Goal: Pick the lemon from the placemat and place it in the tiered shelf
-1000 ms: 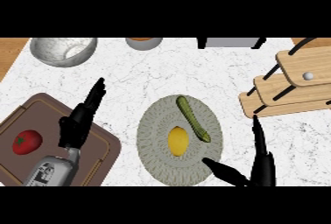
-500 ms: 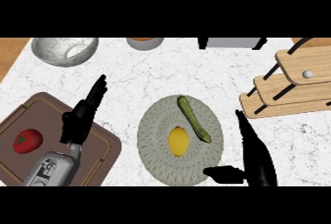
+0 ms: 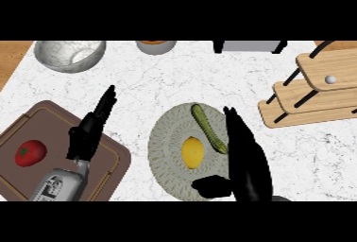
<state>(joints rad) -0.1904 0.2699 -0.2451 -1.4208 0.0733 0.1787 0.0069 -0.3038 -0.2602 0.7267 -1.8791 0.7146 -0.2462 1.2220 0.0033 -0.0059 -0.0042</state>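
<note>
lemon (image 3: pixel 193 151): on round grey placemat (image 3: pixel 166 142), beside a cucumber (image 3: pixel 208 126)
right hand (image 3: pixel 245 163): released, fingers straight, just right of lemon
left hand (image 3: pixel 92 128): released, resting

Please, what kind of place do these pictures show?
Most likely a kitchen counter: a white marble top holds a brown cutting board with a tomato, a lemon on a round placemat, and a wooden tiered shelf.

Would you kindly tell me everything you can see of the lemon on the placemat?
The lemon is a plain yellow oval, whole, lying with its long axis running up the view near the middle of the round grey woven placemat. A green cucumber lies just to its right, apparently not touching. The right hand is beside it, fingers straight, not holding it.
</note>
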